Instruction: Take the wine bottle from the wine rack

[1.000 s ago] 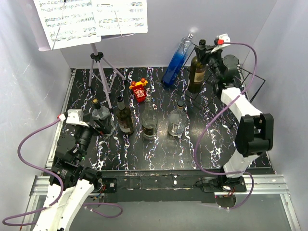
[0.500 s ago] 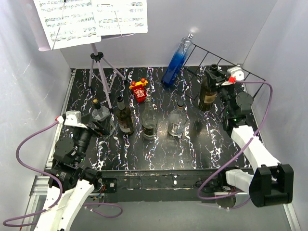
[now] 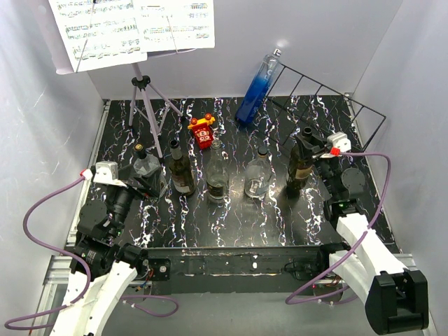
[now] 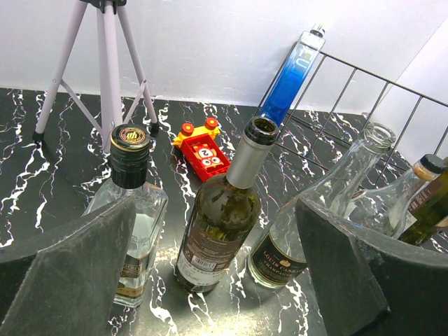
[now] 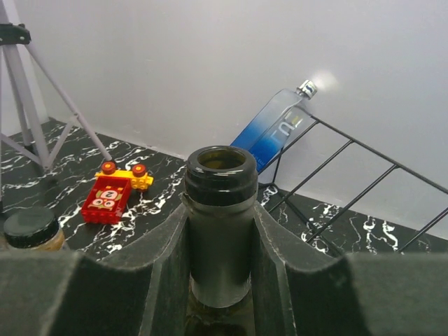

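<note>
Right pincer (image 5: 219, 259) clamped tight, left pincer (image 4: 206, 280) spread wide apart.

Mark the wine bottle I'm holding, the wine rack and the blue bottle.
wine bottle (image 3: 299, 168): top external view, its body.
wine rack (image 3: 329, 88): top external view, upper rod.
blue bottle (image 3: 253, 94): top external view, blue body.

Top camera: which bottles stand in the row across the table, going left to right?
Black-capped clear bottle, dark brown bottle, tall clear bottle, round clear bottle, dark wine bottle in the right gripper.

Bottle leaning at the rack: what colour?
Tall glass bottle: blue, fading clear toward its cap; left wrist view.
</note>
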### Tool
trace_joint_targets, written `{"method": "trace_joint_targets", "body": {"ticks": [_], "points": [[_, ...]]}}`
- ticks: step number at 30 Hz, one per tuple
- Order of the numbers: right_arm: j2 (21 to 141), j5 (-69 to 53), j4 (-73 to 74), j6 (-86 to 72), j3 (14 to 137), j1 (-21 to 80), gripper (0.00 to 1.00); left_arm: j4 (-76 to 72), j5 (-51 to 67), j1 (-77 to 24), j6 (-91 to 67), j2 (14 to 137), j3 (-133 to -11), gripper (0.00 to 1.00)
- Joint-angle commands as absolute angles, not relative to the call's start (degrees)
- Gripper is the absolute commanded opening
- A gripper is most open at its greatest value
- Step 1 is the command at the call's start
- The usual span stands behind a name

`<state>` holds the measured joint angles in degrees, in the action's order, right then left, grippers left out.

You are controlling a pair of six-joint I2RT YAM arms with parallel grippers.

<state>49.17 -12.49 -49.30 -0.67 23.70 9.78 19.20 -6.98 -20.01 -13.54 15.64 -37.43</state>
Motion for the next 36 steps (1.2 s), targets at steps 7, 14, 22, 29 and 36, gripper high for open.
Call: {"method": "trace_joint_targets", "body": {"ticks": [7,14,22,29,36], "points": [[41.8,-12.0,-59.4,-3.3,20.5,9.9,0.01,18.8,-6.6,-20.2,-13.4,16.1,-37.5,0.98],[42.2,-11.5,-61.7,-4.7,18.6,9.9,0.01,18.8,-6.3,-20.2,-13.4,16.4,-37.7,0.98],[39.0,-13.0,-55.1,-7.2,19.7,10.1,0.01,18.8,-6.3,-20.2,-13.4,16.3,-37.7,0.98],[29.0,-13.5,-42.9,-5.5,18.9,13.8,0.01,18.7,-6.2,-20.2,-13.4,16.2,-37.7,0.98],[23.7,-19.9,-34.4,-5.7,21.4,22.3,0.01,18.8,-6.4,-20.2,-13.4,15.7,-37.6,0.98]]}}
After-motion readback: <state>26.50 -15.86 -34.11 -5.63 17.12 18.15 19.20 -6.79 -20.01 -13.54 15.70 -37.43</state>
